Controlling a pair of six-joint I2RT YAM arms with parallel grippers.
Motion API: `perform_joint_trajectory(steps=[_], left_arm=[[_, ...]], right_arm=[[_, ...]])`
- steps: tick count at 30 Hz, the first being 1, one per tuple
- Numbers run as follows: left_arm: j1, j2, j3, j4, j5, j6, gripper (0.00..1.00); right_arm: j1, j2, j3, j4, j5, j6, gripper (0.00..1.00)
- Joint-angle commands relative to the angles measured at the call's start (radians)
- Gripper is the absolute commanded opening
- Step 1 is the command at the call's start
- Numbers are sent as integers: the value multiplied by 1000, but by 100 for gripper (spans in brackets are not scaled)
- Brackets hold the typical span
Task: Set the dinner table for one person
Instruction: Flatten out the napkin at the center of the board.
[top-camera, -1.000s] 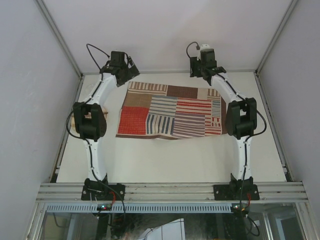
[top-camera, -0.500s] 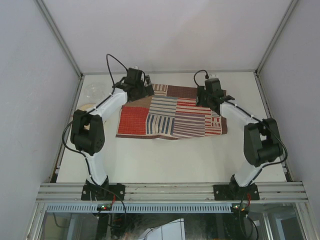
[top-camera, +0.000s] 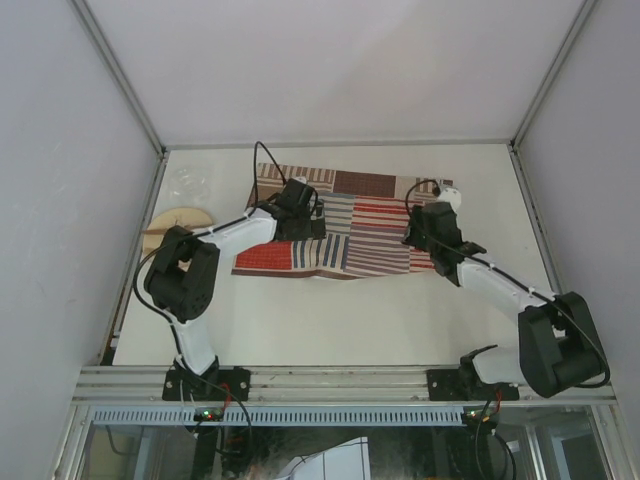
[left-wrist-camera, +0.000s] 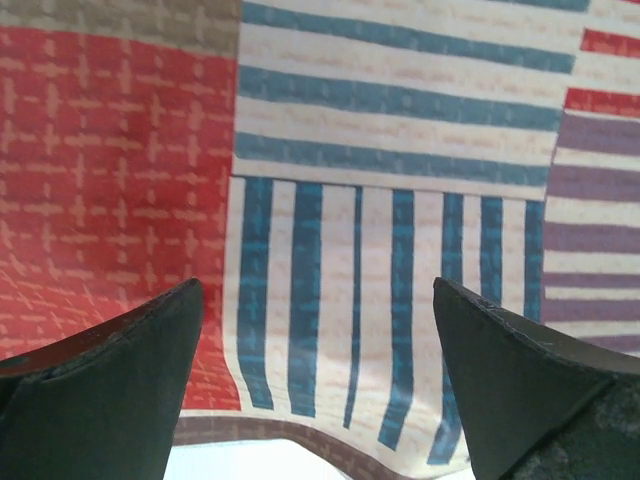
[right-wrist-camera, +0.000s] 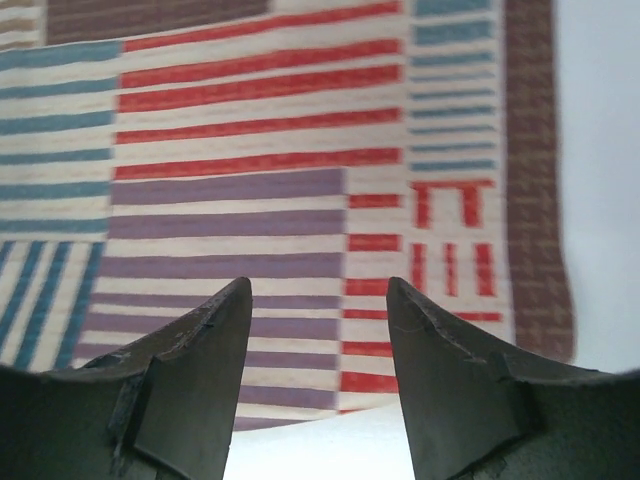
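Drawn back from the far corners of the placemat (top-camera: 350, 235) since a second ago and now poised over its near half: left gripper (top-camera: 300, 212) above the red patch and blue stripes, right gripper (top-camera: 428, 232) above the purple stripes by the brown right border, the left's fingers spread wide, the right's partly open, and nothing between them. Beneath the placemat and reaching past it on every side, the white dinner table (top-camera: 350, 320). Left of the placemat, a clear bowl (top-camera: 187, 183), contents too faint to tell, and just nearer, a round wooden plate (top-camera: 180, 218) partly hidden by the left arm.
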Motion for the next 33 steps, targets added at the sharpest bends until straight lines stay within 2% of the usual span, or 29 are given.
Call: perform_joint_trajectory(steps=[1, 4, 12, 22, 29, 33], left_arm=[[-30, -78, -37, 44, -41, 26, 100], [-36, -72, -54, 49, -38, 25, 100], [-42, -83, -92, 57, -30, 24, 100], [-47, -87, -128, 63, -27, 15, 100], [-46, -63, -110, 53, -5, 15, 100], [-46, -58, -105, 54, 7, 14, 100]], right_arm=[[-114, -75, -133, 148, 7, 137, 56], [-164, -93, -159, 135, 43, 177, 56], [-168, -137, -227, 92, 185, 214, 55], [-187, -146, -295, 97, 188, 323, 55], [-181, -118, -295, 112, 75, 444, 55], [-126, -83, -297, 136, 59, 485, 55]])
